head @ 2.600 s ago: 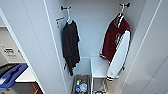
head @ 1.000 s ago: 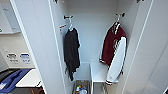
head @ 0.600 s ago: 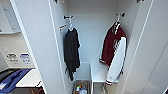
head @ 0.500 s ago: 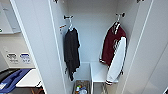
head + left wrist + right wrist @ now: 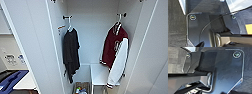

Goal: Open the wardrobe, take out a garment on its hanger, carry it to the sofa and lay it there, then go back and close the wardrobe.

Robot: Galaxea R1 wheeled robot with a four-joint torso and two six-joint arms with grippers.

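Dark red with white sleeves, a white chest emblem and striped cuffs and hem, the garment (image 5: 115, 53) hangs inside the open wardrobe (image 5: 92, 32) from a thin white hanger (image 5: 119, 20), whose hook sits on a short dark peg at the wardrobe's right inner wall. A black shirt (image 5: 71, 56) hangs at the wardrobe's left inner wall, well apart from the garment, and a white shelf (image 5: 99, 73) lies low between them. Whether either claw is wide or closed I cannot tell.

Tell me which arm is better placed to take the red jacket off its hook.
Probably the right: the red jacket on its hanger hangs on the right side of the open wardrobe; the black shirt hangs left.
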